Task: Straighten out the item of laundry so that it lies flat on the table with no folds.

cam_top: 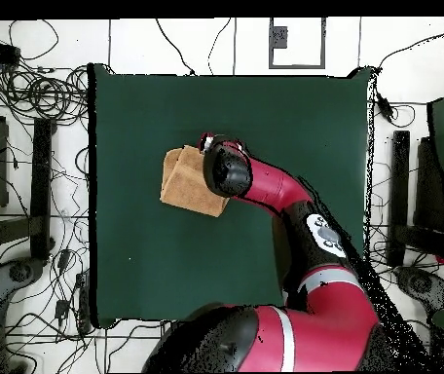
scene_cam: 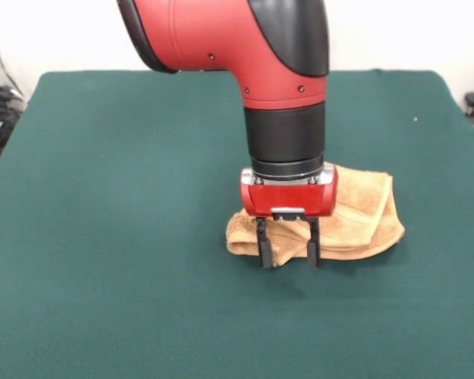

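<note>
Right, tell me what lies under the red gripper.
Under the red and black gripper lies the folded orange-tan terry towel, bunched in layers on the dark green felt table. Its open fingers straddle the towel's near edge. The arm covers the towel's far part.

text: none readable | labels: none | brands: none | numbers: none

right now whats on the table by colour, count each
Orange-tan: 1, the towel, bunched in folds.
Red and black: 1, the gripper, its two fingers spread apart and down at the towel's near edge.
Dark green: 1, the table cover itself.
Total: 3
</note>
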Motion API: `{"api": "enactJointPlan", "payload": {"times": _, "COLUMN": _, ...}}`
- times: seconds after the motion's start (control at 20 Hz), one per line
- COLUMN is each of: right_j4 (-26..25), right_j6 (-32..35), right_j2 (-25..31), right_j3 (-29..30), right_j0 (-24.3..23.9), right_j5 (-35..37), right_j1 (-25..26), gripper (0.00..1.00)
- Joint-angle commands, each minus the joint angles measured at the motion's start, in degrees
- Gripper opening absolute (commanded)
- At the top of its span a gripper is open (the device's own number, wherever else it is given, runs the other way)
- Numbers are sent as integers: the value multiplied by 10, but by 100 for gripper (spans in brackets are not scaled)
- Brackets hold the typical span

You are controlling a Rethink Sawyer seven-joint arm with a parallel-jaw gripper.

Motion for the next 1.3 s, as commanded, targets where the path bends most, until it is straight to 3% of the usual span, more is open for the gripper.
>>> {"api": "enactJointPlan", "payload": {"times": 0.05, "right_j4": 36, "right_j6": 115, "right_j2": 15, "right_j3": 35, "right_j0": 20, "right_j5": 73, "right_j1": 26, "gripper": 100}}
{"api": "enactJointPlan", "payload": {"times": 0.6, "right_j4": 21, "right_j6": 87, "right_j2": -30, "right_j3": -7, "right_j0": 51, "right_j5": 134, "right_j1": 31, "gripper": 100}}
{"api": "enactJointPlan", "payload": {"times": 1.3, "right_j4": 6, "right_j6": 87, "right_j2": -72, "right_j3": -24, "right_j0": 81, "right_j5": 121, "right_j1": 23, "gripper": 100}}
